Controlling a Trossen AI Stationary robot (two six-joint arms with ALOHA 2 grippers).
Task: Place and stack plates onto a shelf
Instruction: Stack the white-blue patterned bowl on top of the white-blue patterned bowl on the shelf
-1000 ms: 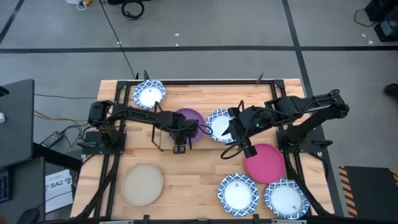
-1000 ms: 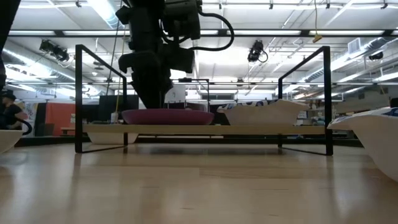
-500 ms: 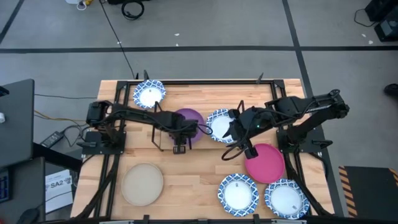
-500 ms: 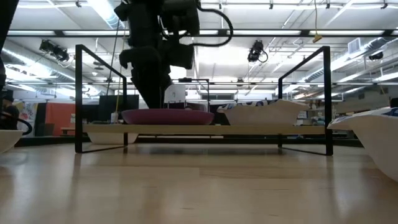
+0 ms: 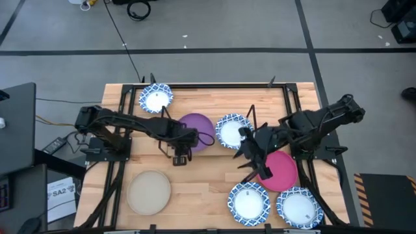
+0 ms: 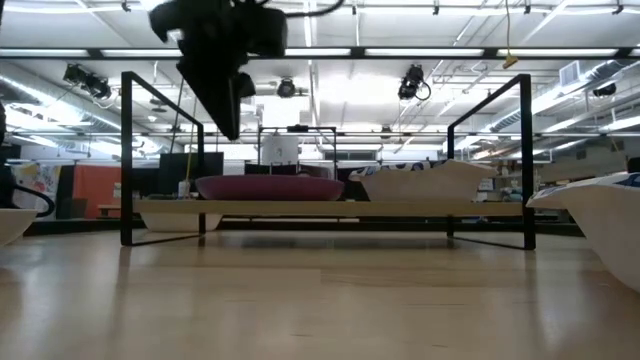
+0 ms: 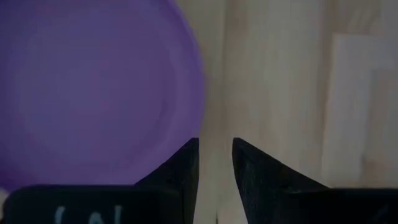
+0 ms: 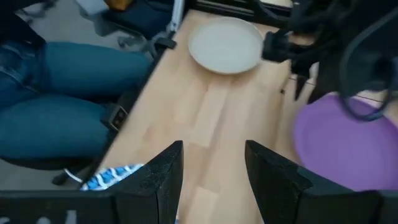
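Your left gripper (image 5: 180, 158) has pulled back off the purple plate (image 5: 195, 129), now resting on the shelf (image 5: 214, 85) just beyond its empty, parted fingers. Your right gripper (image 5: 255, 170) (jaws part open, nothing held) has swung toward the front, left of the magenta plate (image 5: 281, 170), with a blue-and-white plate (image 5: 231, 130) beside the purple one.

In the left wrist view the purple plate (image 7: 93, 87) is blurred and cut off by the picture's edge. In the low view a plate (image 6: 610, 225) at the table's right edge is cropped.
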